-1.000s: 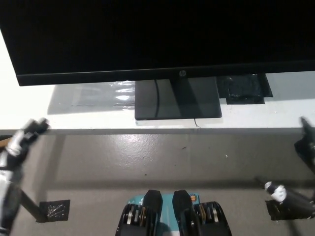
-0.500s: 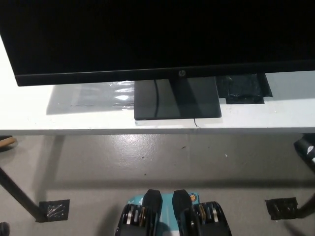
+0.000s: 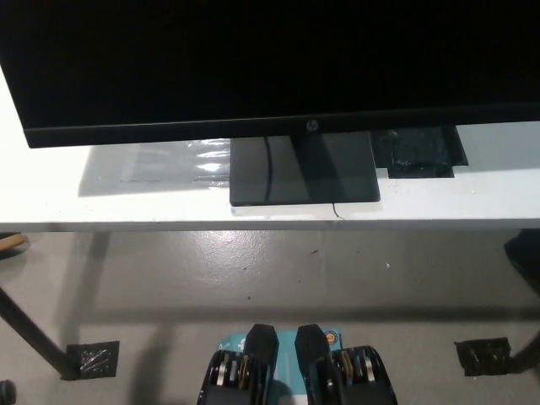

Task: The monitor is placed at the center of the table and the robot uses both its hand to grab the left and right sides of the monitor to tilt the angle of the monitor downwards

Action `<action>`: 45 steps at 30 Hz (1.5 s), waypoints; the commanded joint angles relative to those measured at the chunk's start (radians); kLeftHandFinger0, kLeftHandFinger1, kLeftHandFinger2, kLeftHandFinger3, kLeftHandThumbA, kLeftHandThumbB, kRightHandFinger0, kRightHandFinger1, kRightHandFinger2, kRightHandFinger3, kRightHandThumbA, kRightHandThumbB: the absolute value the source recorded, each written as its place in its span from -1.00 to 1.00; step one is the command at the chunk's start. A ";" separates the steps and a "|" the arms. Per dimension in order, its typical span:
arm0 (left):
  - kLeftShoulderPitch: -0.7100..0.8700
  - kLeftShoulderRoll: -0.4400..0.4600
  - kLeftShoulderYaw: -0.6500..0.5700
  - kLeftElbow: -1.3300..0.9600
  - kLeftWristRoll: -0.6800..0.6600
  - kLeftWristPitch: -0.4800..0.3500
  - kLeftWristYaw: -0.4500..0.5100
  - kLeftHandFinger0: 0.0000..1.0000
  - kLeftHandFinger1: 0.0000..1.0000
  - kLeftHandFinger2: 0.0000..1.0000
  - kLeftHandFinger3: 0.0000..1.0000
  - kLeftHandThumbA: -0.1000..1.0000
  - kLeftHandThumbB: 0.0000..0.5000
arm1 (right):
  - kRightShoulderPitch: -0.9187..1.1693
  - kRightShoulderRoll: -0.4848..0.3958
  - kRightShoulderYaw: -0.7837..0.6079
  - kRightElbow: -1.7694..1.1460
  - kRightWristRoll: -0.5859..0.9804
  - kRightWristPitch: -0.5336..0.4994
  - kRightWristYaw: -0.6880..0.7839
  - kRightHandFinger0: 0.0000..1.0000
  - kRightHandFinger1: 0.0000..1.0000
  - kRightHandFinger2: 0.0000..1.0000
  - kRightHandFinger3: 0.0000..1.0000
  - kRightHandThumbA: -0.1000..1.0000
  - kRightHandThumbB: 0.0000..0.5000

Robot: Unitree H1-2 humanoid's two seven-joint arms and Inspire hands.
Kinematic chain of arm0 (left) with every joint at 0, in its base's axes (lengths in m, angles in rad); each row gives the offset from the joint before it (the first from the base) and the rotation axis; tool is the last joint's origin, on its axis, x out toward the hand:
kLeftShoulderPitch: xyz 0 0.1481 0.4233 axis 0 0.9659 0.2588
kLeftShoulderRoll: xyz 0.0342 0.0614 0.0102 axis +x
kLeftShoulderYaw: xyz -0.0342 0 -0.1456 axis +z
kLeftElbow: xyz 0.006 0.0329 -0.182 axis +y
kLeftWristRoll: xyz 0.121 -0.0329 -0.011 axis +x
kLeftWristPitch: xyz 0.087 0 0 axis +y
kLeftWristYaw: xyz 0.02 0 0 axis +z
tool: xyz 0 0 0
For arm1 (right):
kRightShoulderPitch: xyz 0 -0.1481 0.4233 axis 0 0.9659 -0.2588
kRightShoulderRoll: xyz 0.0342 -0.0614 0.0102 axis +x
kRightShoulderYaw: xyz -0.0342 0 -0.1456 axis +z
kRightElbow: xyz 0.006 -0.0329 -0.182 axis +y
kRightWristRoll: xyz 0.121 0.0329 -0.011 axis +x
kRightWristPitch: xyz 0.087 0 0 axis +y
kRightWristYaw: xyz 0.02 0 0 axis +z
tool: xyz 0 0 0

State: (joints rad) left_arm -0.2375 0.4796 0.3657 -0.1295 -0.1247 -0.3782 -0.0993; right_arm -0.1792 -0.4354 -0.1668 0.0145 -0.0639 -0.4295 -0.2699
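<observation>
Well, we have no hand to work with here. The right hand (image 3: 526, 260) is out of view, and we cannot tell whether it is spread or closed. The white left hand is out of view altogether. Neither one is anywhere near the screen's sides.

Moving outward, the monitor (image 3: 253, 59) fills the top of the view, dark and switched off. It stands mid-table on its flat black base (image 3: 304, 173), which sits close to the front edge of the white table (image 3: 51, 198). A clear plastic sheet (image 3: 164, 164) lies just left of the base, and a black tape patch (image 3: 418, 152) lies just right of it.

As for progress, we judge that the hands are clear of the job. Whether the screen has already been tipped down, we cannot read from this steep angle. If it has not, both sides remain to be gripped.

Against a second ago, the white left hand was up by the table's front edge at lower left, and it has now moved out of view. The black right hand showed at the right, and has also moved out of view. The monitor and base sit where they were.
</observation>
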 commanded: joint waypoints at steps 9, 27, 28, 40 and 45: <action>-0.158 0.141 -0.085 0.171 -0.011 0.093 -0.081 1.00 1.00 1.00 1.00 1.00 0.27 | -0.159 -0.150 0.000 0.143 0.177 -0.015 0.240 1.00 1.00 1.00 1.00 1.00 0.63; -0.295 0.190 -0.178 0.344 0.041 0.107 -0.134 1.00 1.00 1.00 1.00 1.00 0.75 | -0.441 -0.272 0.029 0.427 0.381 0.151 0.610 1.00 1.00 1.00 1.00 1.00 1.00; -0.295 0.191 -0.178 0.345 0.041 0.107 -0.134 1.00 1.00 1.00 1.00 1.00 0.75 | -0.443 -0.271 0.027 0.430 0.381 0.151 0.615 1.00 1.00 1.00 1.00 1.00 1.00; -0.365 0.189 -0.235 0.404 0.054 0.146 -0.179 1.00 1.00 1.00 1.00 1.00 0.69 | -0.596 -0.248 0.062 0.646 0.346 0.160 0.743 1.00 1.00 1.00 1.00 0.92 0.97; -0.355 0.191 -0.237 0.385 0.055 0.161 -0.182 1.00 1.00 1.00 1.00 1.00 0.67 | -0.655 -0.220 0.085 0.704 0.327 0.166 0.767 1.00 1.00 1.00 1.00 0.92 0.95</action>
State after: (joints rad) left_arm -0.5479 0.6370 0.1430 0.2775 -0.0845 -0.2568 -0.2528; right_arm -0.7248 -0.6515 -0.1022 0.6862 0.2744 -0.2694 0.4361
